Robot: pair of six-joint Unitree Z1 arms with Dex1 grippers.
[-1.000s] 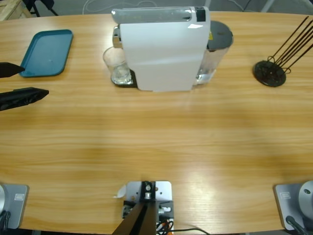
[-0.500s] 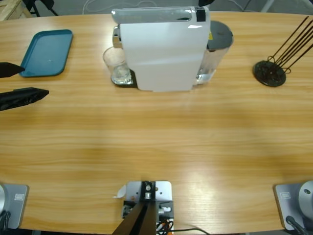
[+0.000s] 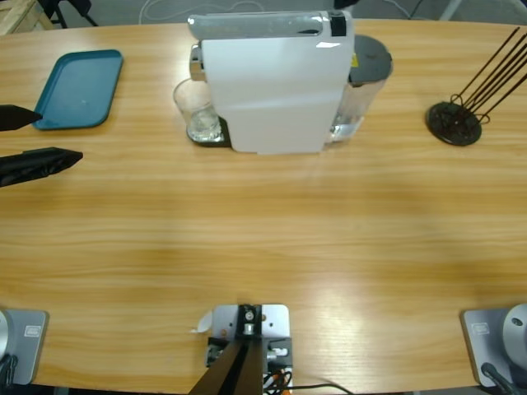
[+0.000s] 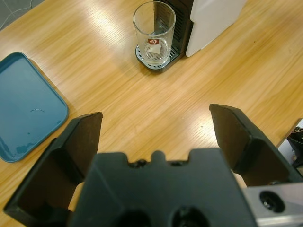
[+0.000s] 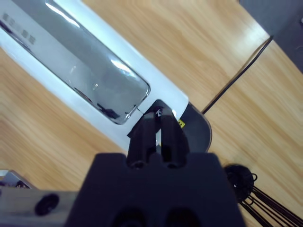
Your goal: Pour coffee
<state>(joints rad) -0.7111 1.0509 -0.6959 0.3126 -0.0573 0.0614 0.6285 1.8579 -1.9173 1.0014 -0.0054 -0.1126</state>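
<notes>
A white coffee machine (image 3: 272, 82) stands at the table's far middle. A clear glass tumbler (image 3: 196, 109) sits on its black drip tray (image 4: 158, 61), and the same tumbler (image 4: 154, 32) shows in the left wrist view. No coffee is in view. My left gripper (image 3: 58, 136) hovers at the left edge, well short of the glass, and its jaws stand wide open with nothing between them (image 4: 156, 116). My right gripper (image 5: 155, 117) is shut, its tips just above the machine's top (image 5: 90, 71) near the rear end. In the high view the right gripper (image 3: 339, 18) shows only as a black tip.
A teal tray (image 3: 78, 89) lies at the far left, beside my left gripper. The machine's water tank (image 3: 366, 70) sits on its right side. A black wire stand (image 3: 454, 122) with long rods is at the far right. A dark cable (image 5: 236, 75) runs behind the machine.
The black tip of my right gripper above the machine's top shows a little more than a second ago. Nothing else has moved.
</notes>
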